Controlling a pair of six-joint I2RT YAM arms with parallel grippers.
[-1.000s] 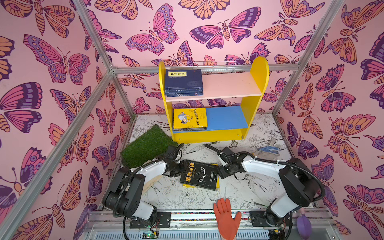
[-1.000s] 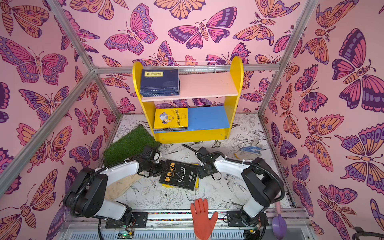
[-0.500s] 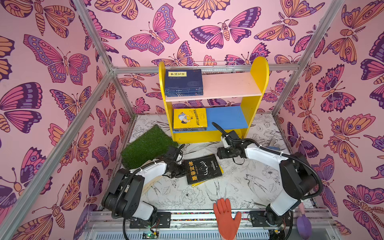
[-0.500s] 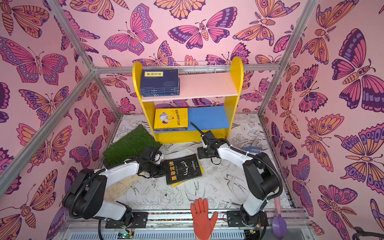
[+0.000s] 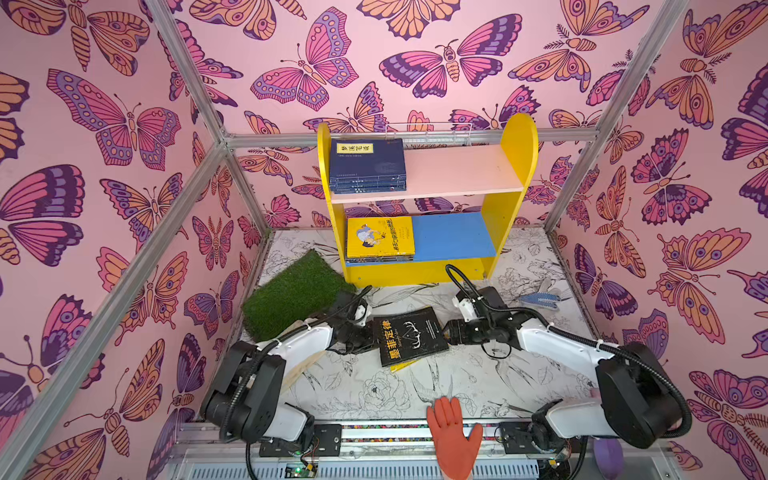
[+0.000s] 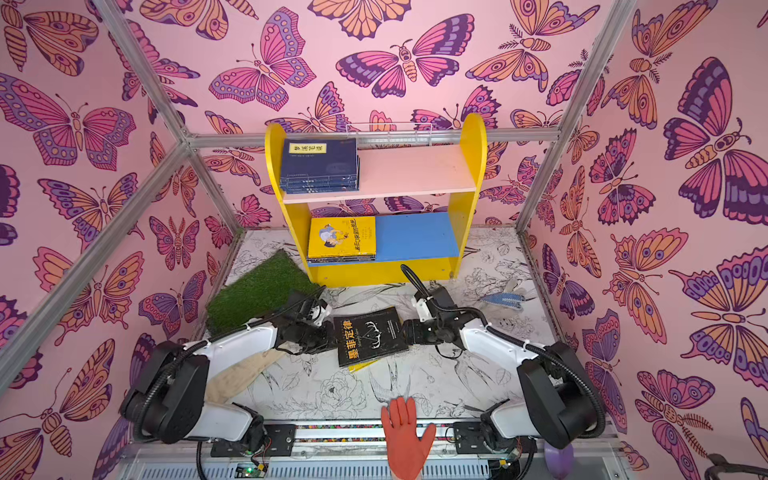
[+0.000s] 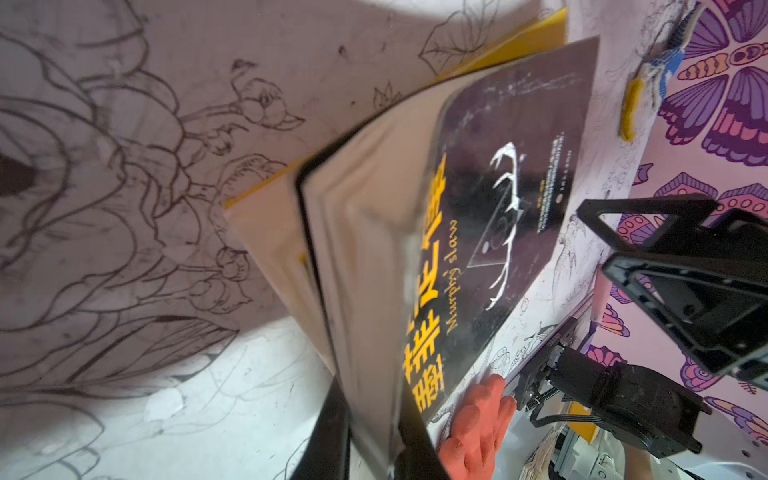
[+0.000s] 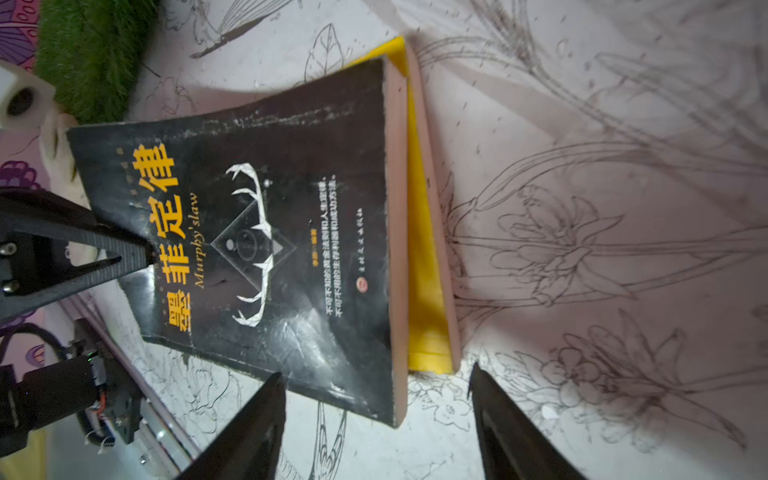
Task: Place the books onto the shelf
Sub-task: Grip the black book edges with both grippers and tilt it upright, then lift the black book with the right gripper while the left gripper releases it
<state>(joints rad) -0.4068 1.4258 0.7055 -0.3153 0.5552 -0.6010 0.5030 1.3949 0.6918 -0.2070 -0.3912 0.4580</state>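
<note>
Since 1 s ago the left end effector (image 5: 366, 338) has closed on the black book (image 5: 409, 341), and the book has turned a little. The right end effector (image 5: 448, 334) went up toward the shelf (image 5: 516, 137) and is now back at the book's right edge.

Left wrist view: fingers (image 7: 332, 436) pinch cover + pages at the edge by the yellow title. That end is raised off the yellow book (image 7: 519, 45) underneath. Both top views give only a yellow sliver poking out below the black cover.

Right wrist view: jaws wide apart w/ the black book's corner btwn the fingertips (image 8: 266, 399), nothing gripped. Can't tell if they touch it. Here the yellow book lies flat on the tabletop (image 5: 374, 395), sticking out along one long side.

Top views only: navy books (image 5: 368, 166) stacked on the shelf's pink board and yellow-cover books (image 5: 380, 237) on the blue board, both at the left end.
</note>
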